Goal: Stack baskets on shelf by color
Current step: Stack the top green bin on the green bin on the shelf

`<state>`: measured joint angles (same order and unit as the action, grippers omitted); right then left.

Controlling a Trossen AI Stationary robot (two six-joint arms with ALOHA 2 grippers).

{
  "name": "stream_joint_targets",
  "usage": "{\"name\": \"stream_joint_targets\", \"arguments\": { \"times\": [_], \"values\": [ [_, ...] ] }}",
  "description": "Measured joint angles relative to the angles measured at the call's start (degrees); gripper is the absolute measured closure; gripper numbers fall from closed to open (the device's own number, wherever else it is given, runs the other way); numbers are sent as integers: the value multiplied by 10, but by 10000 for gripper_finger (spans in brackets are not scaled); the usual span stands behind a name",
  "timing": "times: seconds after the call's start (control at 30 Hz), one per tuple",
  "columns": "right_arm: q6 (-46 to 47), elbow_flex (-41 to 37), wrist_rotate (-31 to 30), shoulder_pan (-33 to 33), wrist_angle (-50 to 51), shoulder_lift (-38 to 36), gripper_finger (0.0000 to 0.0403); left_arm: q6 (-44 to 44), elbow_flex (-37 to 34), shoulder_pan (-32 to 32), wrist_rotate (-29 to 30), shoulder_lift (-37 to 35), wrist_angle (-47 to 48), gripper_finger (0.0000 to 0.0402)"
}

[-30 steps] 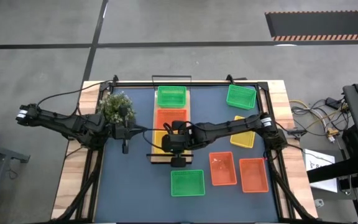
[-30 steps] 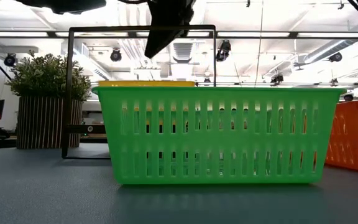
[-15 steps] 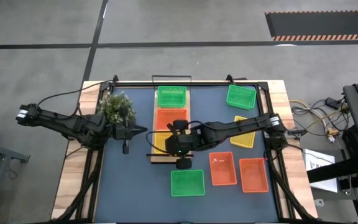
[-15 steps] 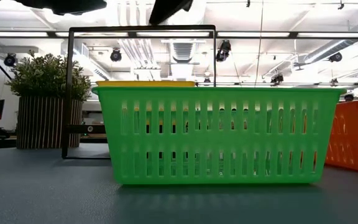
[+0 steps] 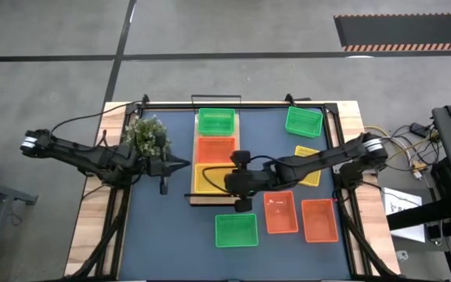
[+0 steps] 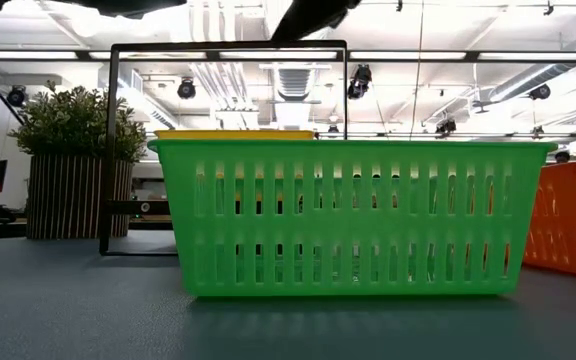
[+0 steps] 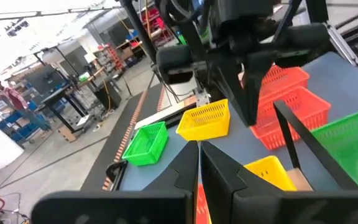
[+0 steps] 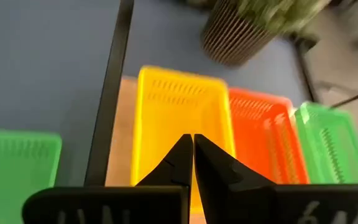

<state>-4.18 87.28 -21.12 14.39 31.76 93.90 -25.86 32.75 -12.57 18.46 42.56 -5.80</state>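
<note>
The light-wood shelf holds a green basket, a red-orange basket and a yellow basket in a row, each resting on its bottom. My right gripper hovers shut and empty over the yellow basket's right edge. My left gripper is shut and empty, just left of the shelf. Loose on the table are green baskets, two red-orange baskets and a yellow basket partly under my right arm.
A potted plant stands on the table left of the shelf's far half, close to my left arm. The shelf's black rail rises at its near end. The near green basket fills the low view.
My right gripper has risen off the yellow basket on the shelf and gone toward the table's right edge. The yellow basket stays on the shelf. My left gripper has shifted a little toward the shelf.
</note>
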Motion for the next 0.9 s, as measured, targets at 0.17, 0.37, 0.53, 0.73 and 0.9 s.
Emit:
{"name": "stream_joint_targets", "arguments": {
  "times": [0.17,0.37,0.53,0.73,0.9],
  "values": [
    [-40,-132,-14,7,-176,-73,394,0,0,0,0,17,-31,400],
    [0,-241,-21,-15,-263,-156,394,0,4,0,0,35,-33,400],
    [114,-303,-49,-70,-254,-218,394,0,4,0,0,41,-40,400],
    [395,-323,-52,-177,-74,-261,394,0,4,1,1,38,-46,400],
    [506,-305,-49,-265,125,-242,394,-7,4,1,1,40,-45,400]
  ]
}}
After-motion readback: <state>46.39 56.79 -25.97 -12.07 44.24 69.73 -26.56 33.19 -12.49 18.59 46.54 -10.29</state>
